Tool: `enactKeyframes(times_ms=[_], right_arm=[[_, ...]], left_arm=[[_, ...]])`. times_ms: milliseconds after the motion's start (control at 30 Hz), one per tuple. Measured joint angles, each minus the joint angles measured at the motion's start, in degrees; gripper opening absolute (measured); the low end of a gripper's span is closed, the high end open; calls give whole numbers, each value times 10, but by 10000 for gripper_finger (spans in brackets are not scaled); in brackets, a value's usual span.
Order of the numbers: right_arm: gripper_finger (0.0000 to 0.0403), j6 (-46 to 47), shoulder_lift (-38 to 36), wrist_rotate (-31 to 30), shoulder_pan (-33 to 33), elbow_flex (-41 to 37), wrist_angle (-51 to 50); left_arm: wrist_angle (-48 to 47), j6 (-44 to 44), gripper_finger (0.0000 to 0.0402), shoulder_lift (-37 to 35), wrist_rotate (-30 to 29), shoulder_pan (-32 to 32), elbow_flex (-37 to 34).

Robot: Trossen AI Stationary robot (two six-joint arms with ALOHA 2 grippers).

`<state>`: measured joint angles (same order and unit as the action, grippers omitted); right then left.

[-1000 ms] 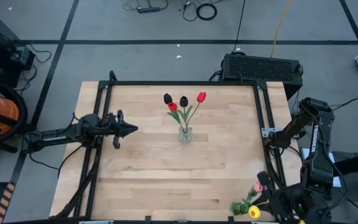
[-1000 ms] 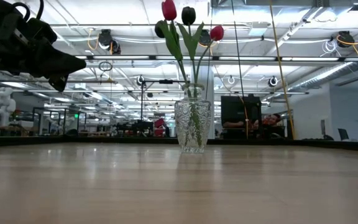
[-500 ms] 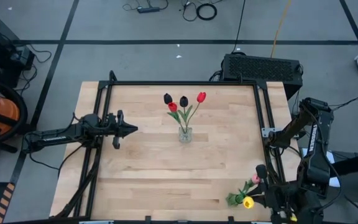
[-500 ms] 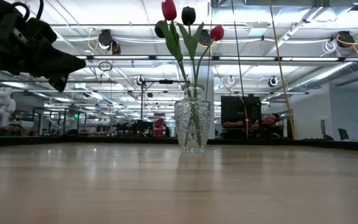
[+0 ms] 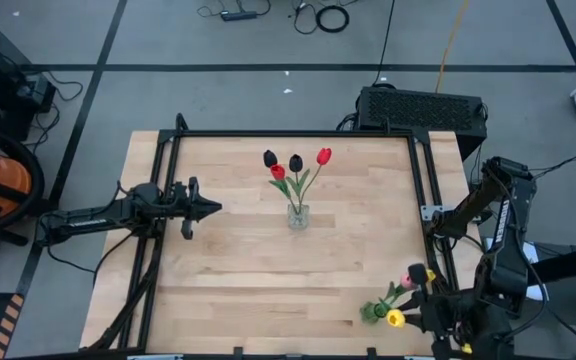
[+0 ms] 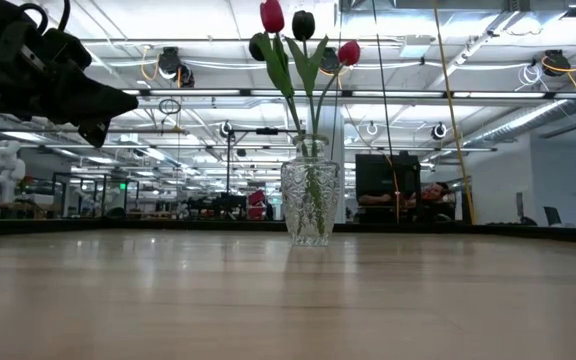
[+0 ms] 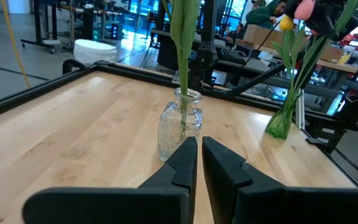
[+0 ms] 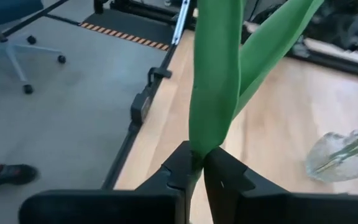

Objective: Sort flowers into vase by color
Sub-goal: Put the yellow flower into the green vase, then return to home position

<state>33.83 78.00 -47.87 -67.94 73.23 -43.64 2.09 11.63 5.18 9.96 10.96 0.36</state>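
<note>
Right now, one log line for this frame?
left hand: shut, idle, left of vase | right hand: shut on pink and yellow flowers, front right corner | vase: two red, two black flowers

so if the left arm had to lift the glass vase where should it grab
Take the glass vase by its narrow neck just under the rim, coming level from the left tool's side. The body is wider and ribbed, and the red and black tulips fan out above, blocking a top-down grip.
</note>
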Motion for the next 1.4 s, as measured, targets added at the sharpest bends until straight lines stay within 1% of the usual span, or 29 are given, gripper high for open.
enactKeyframes(times_ms=[233,400,533,767,967,1033,1133,1400], right_arm=[[56,20,0,44,4,0,-12],[75,45,0,51,4,0,-38],[89,46,-1,75,4,1,-45],[117,46,-1,89,4,8,-68],[134,46,-1,97,5,49,-113],[135,43,-2,110,5,69,-123],[134,32,-4,122,5,101,-127],[133,-21,-11,120,5,190,-128]], left_arm=[[0,0,31,0,0,0,0],[0,0,31,0,-1,0,0],[0,0,31,0,-1,0,0],[0,0,31,0,-1,0,0],[0,0,31,0,-2,0,0],[0,0,31,0,-2,0,0],[0,0,31,0,-5,0,0],[0,0,31,0,-5,0,0]])
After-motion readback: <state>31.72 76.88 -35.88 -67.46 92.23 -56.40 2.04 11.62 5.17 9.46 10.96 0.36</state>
